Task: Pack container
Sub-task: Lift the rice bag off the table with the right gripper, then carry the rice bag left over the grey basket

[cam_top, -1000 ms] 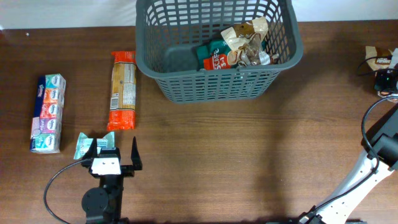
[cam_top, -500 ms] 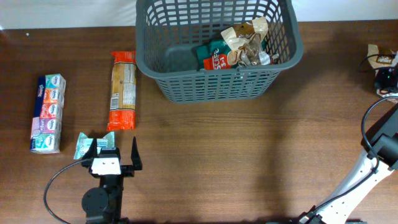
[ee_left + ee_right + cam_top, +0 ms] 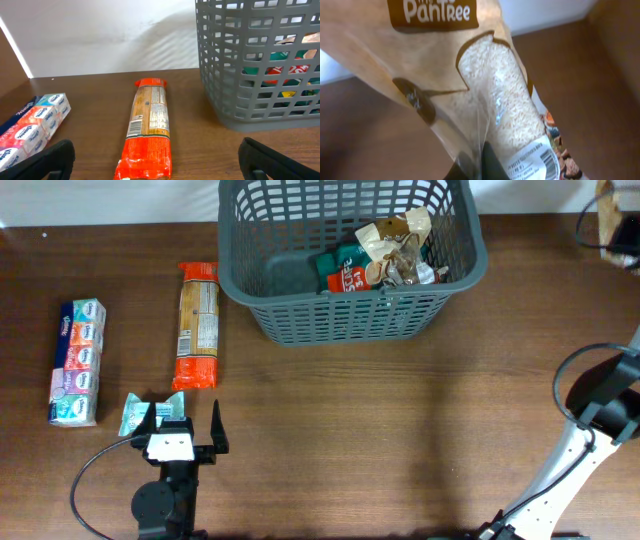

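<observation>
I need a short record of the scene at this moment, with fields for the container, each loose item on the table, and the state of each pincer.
container: dark grey basket at the far side of the table, holding several packets
orange packet: flat on the table, left of the container, not touching it
tissue pack: near the table's left edge
teal packet: by the left pincer's finger
left pincer: open, empty
right pincer: shut on rice bag, at the far right corner
</observation>
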Motion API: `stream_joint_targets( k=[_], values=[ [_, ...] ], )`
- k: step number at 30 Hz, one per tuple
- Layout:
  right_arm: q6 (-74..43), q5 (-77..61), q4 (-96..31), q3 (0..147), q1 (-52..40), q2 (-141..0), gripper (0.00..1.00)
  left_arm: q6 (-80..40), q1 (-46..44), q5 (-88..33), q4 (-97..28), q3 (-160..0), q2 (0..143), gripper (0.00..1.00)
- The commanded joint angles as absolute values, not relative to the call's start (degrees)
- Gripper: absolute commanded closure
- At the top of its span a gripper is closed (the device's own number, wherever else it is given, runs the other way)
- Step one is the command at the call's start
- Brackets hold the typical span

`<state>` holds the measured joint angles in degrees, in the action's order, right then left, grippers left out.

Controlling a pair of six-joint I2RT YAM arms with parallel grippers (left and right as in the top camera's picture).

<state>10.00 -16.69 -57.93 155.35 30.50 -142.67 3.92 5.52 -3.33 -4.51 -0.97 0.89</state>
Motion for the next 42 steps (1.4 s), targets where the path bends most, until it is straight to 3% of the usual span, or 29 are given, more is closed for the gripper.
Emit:
stream_joint_targets(
  k=[1,8,23,42],
  values=[
    [9.3,-21.1,-60.7,164.4,28.8,-139.6,0.96,4.8,5.2,-3.0,-4.4,-0.5,0.4,0.01],
    [7.6,-33.0,-66.5,179.7,24.2,-139.6,0.96,4.8,5.2,-3.0,-4.4,-0.5,0.4,0.01],
    [5.0,-45.8,-65.9,180.0,7.2,-134.7,0.96,4.8,5.2,-3.0,-4.4,-0.5,0.4,0.01],
    [7.2,-36.1,-85.1,177.6,-4.2,-135.1,0.96,4.8,5.2,-3.0,-4.4,-0.5,0.4,0.01]
  ],
)
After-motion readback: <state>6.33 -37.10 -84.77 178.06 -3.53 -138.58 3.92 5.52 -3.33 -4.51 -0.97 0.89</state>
